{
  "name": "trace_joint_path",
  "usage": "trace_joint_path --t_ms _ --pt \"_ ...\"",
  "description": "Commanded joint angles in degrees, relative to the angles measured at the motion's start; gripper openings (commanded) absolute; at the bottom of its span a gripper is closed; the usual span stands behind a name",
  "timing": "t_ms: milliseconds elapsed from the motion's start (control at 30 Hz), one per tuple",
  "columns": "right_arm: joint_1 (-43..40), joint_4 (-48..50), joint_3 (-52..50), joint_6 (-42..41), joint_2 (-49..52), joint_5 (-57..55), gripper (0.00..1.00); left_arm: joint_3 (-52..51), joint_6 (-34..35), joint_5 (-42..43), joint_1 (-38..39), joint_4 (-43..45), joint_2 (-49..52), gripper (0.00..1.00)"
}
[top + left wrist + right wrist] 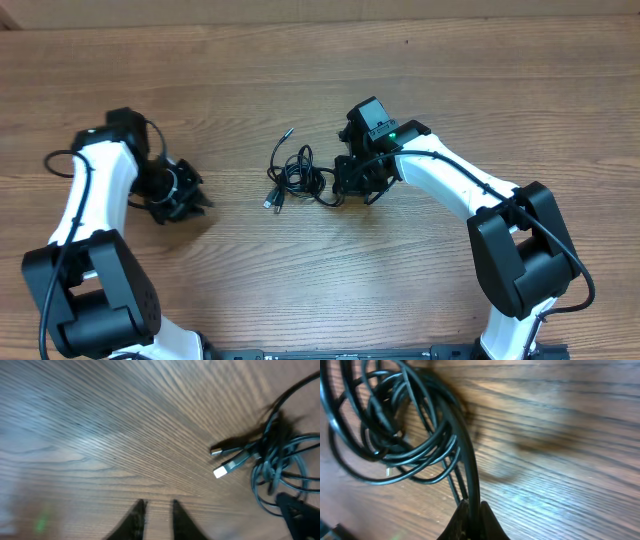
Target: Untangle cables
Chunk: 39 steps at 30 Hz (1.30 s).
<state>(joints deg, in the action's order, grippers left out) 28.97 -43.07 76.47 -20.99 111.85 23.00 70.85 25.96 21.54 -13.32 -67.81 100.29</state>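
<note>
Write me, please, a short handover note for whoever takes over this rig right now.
The left gripper: jaws slightly parted, empty, low over the brown wooden table, apart from the bundle.
The right gripper: shut on strands of the thin black cables at the bundle's right edge.
Cables: one tangled bunch mid-table, silver-tipped plug ends pointing toward the left arm.
Done: one grip taken. Left: probably catch a free plug end with the left gripper and draw the loops apart.
</note>
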Motion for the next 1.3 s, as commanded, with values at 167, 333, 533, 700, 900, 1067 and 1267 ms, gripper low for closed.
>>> trace_joint_path --t_ms 167,333,533,700,900,1067,1267 --pt "0.33 0.39 -0.02 -1.92 -0.28 4.17 0.04 -1.75 -0.63 1.01 6.62 4.35 -0.98 0.60" --pt "0.61 1.99 -0.02 -7.13 -0.28 7.41 0.04 -1.75 6.58 0.92 13.62 8.79 -0.94 0.67" --pt "2.89 2.75 -0.02 -7.50 -0.28 7.56 0.04 -1.75 13.49 0.02 22.71 14.36 0.22 0.75" --pt "5.29 3.15 -0.02 -7.06 -0.28 6.99 0.04 -1.75 17.90 -4.07 27.80 16.31 2.19 0.72" --pt "5.97 2.71 -0.02 -7.10 -0.28 6.71 0.04 -1.75 18.03 -5.73 30.10 16.79 6.32 0.69" --pt "5.81 2.95 -0.02 -7.10 -0.28 6.64 0.04 -1.75 18.03 -5.42 30.23 17.90 9.60 0.69" --pt "5.75 2.32 -0.02 -7.08 -0.28 2.51 0.04 -1.75 17.99 -5.42 30.23 19.50 11.87 0.58"
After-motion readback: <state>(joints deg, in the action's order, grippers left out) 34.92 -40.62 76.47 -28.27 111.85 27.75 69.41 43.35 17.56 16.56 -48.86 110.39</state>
